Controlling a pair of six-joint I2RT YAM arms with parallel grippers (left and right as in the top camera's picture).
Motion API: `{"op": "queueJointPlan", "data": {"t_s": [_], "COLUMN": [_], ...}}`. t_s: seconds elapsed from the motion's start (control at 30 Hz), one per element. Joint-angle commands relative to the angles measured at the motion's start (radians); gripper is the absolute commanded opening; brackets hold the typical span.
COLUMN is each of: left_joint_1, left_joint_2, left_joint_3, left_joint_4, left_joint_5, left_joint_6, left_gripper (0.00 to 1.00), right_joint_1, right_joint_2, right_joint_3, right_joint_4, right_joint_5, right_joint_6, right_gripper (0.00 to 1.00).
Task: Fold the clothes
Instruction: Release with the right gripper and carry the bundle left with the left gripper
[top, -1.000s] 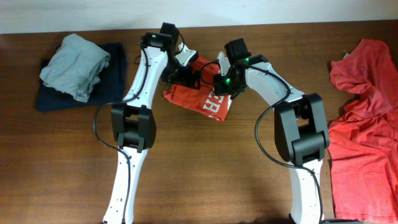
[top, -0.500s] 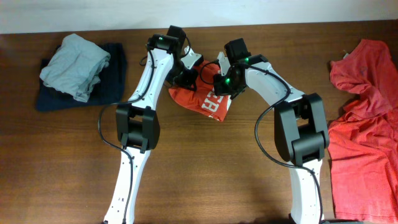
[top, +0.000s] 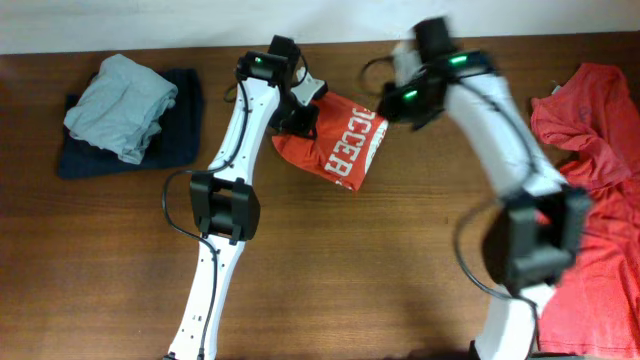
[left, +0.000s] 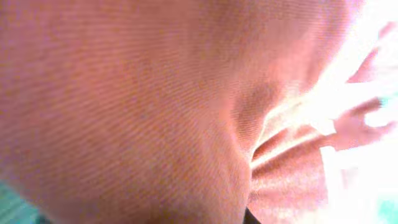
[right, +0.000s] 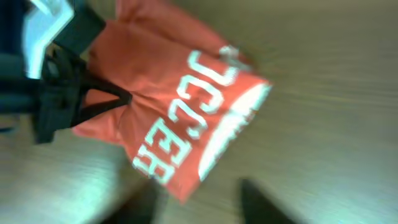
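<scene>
A dark wooden worktop (top: 330, 280) is being shown below a pale wall (top: 100, 25), and the folded T-shirt (top: 325, 160) is being kept at its middle, toward the far edge. Since a second ago the right arm (top: 500, 130) is being swung up and off to the right, blurred, so the white letters (top: 352, 150) are being uncovered. The right pincer (right: 200, 190) is being held with its fingers apart, nothing between them. The left pincer (top: 303, 120), wide a second ago, is now being clamped on the shirt's far-left edge, and its wrist view is being filled with orange cloth.

The bundle is being seen skewed to the worktop's edges, about as broad as long, so a long axis cannot be told. The letter row is being run from far to near, leaning left at the near end.

Loose red shirts (top: 590, 200) are being left at the right edge, and a grey garment (top: 120, 105) on a dark blue garment (top: 185, 135) at far left.
</scene>
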Motion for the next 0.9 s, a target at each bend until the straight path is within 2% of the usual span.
{"op": "queueJointPlan", "data": {"t_s": [0.0,0.03,0.27,0.4,0.73,0.87], "left_joint_1": [0.002,0.005,0.033,0.082,0.289,0.383], "left_joint_2": [-0.004,-0.011,-0.106,-0.18,-0.313,-0.324], "left_joint_3": [0.172,0.174,0.174,0.174,0.174,0.174], "left_joint_4": [-0.015,-0.01,0.029,0.07,0.153,0.187], "left_joint_5": [-0.008,-0.01,-0.014,-0.074,-0.077,-0.075], "left_joint_6": [-0.061,-0.075,-0.105,-0.159,-0.212,-0.272], "left_gripper": [0.01,0.01,0.01,0.01,0.01,0.01], "right_joint_1": [-0.096,-0.118,-0.229,-0.267,-0.272,-0.272], "right_joint_2": [-0.096,-0.097,-0.092,-0.092,-0.092,-0.092], "right_joint_3": [0.022,0.022,0.016,0.016,0.016,0.016], "right_joint_4": [-0.069,-0.089,-0.127,-0.127,-0.127,-0.127], "right_joint_5": [0.016,0.016,0.016,0.016,0.016,0.016], "right_joint_6": [-0.007,-0.007,-0.006,-0.006,-0.006,-0.006], "right_gripper": [0.91,0.99,0.99,0.99,0.99,0.99]}}
